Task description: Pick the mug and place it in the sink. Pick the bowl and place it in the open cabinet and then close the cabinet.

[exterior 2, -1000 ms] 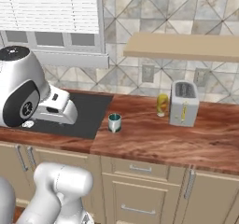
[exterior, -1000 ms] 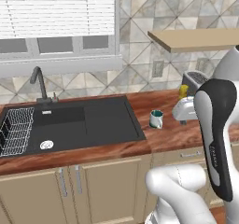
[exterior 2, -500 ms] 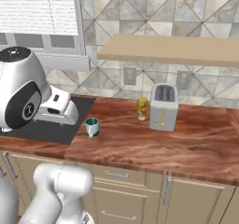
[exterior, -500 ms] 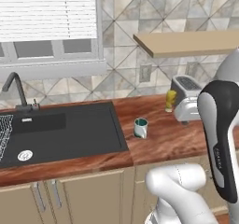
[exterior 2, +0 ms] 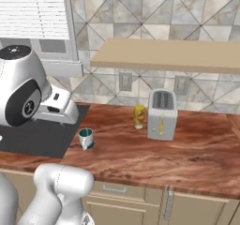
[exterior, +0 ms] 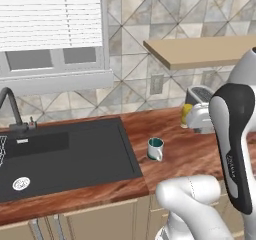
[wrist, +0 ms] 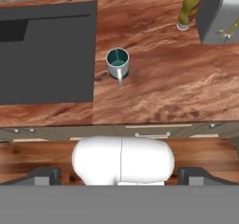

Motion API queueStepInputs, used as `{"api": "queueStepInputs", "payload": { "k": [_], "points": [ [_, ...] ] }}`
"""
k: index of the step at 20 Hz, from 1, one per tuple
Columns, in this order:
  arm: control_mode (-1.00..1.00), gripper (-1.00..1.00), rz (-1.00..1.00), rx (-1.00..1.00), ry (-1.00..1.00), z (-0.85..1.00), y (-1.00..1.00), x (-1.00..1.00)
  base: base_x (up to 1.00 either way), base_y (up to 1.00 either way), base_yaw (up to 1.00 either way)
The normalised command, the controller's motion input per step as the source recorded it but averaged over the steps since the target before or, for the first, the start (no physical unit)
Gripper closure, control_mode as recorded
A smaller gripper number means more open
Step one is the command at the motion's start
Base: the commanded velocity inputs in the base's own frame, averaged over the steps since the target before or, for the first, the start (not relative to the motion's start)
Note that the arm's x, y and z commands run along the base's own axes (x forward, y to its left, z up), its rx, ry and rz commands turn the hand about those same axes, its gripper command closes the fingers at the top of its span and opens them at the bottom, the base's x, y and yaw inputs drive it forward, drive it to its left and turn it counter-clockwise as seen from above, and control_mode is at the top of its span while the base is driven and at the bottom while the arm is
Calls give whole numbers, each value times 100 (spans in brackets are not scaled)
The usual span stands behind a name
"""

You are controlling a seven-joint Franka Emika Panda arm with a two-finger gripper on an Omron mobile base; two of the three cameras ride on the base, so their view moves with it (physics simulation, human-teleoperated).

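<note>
One mug (exterior: 155, 148), one toaster (exterior 2: 161, 114), one yellow bottle (exterior 2: 138, 116) and one sink (exterior: 65, 156).

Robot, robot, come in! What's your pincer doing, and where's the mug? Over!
Pincer open, holding nothing. Mug upright on the counter, just beside the sink. Nothing between them. Over.

Wall: tiles (exterior: 135, 44) in grey and beige triangles ran behind the bench, with outlets (exterior 2: 124, 81) set in them.
Window: blind (exterior: 50, 15) lowered over most of it, grey sill (exterior: 55, 81) beneath.
Shelf: a plain beige shelf (exterior 2: 168, 55) was fixed to the wall above the bench.
Bench: reddish-brown wood-grain bench (exterior 2: 159, 158), running wall to front edge.
Cupboards: beige fronts (exterior 2: 126, 203) with silver handles (exterior 2: 111, 189) sat below.
Floor: wooden boards (wrist: 42, 155).
Light: even, soft, no hard shadows.
</note>
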Motion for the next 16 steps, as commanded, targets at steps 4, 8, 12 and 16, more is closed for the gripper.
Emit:
{"api": "queueStepInputs", "payload": {
  "k": [4,8,12,16],
  "points": [
    [100,-100,0,0,0,0,0,0,70,51,-12],
    [100,-100,0,0,0,0,0,0,61,19,6],
    [100,-100,0,0,0,0,0,0,36,-6,38],
    [100,-100,0,0,0,0,0,0,33,-5,37]
  ]
}}
